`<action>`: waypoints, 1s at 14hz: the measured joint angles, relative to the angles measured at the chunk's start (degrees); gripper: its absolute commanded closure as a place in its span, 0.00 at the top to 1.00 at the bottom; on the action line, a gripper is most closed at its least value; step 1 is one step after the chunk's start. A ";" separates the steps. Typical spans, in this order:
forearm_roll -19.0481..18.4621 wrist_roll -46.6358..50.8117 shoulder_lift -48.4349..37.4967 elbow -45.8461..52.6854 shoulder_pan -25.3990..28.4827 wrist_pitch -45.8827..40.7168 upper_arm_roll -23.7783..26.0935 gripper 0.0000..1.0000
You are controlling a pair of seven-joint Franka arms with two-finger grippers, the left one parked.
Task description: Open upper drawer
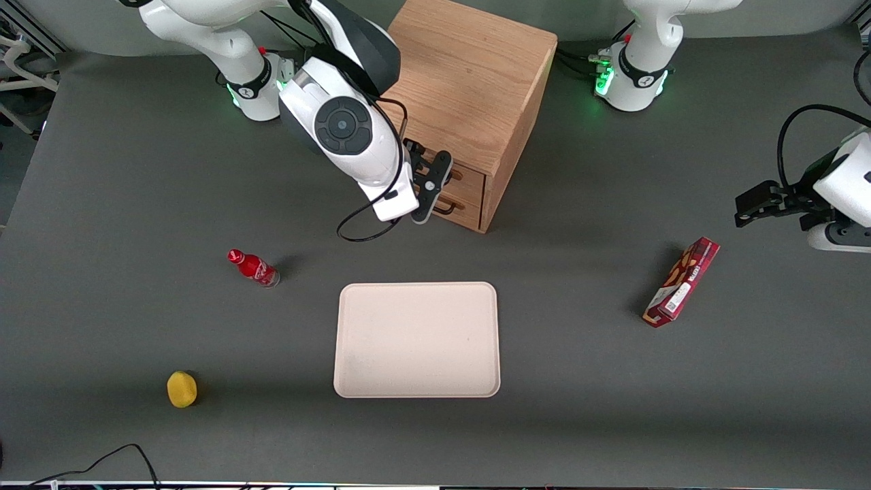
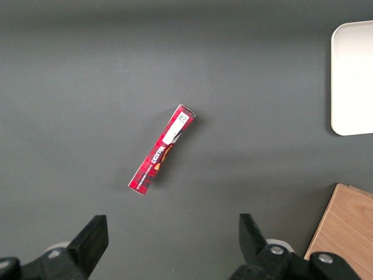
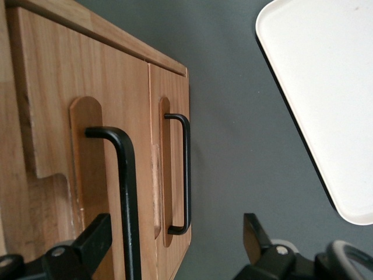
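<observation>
The wooden cabinet (image 1: 469, 88) stands at the back of the table, its two drawers facing the front camera. The upper drawer (image 1: 471, 180) (image 3: 52, 116) sits flush in the cabinet, shut. Its black wire handle (image 1: 456, 174) (image 3: 127, 198) runs between my gripper's spread fingers, close to one finger (image 3: 93, 236) and not touched by it. My gripper (image 1: 430, 194) (image 3: 175, 230) hovers open just in front of the drawer fronts, holding nothing. The bottom drawer (image 3: 175, 93) with its own handle (image 3: 185, 175) lies below, next to the table.
A cream tray (image 1: 416, 339) (image 3: 326, 87) lies nearer the front camera than the cabinet. A red bottle (image 1: 254, 268) and a yellow round object (image 1: 182, 389) lie toward the working arm's end. A red carton (image 1: 682, 282) (image 2: 162, 149) lies toward the parked arm's end.
</observation>
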 measured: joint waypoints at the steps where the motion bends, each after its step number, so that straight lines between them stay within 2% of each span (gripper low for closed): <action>1: -0.01 -0.01 0.00 -0.21 0.00 0.00 0.00 1.00; 14: -0.25 -0.04 -0.16 -3.62 -0.07 2.87 0.28 1.00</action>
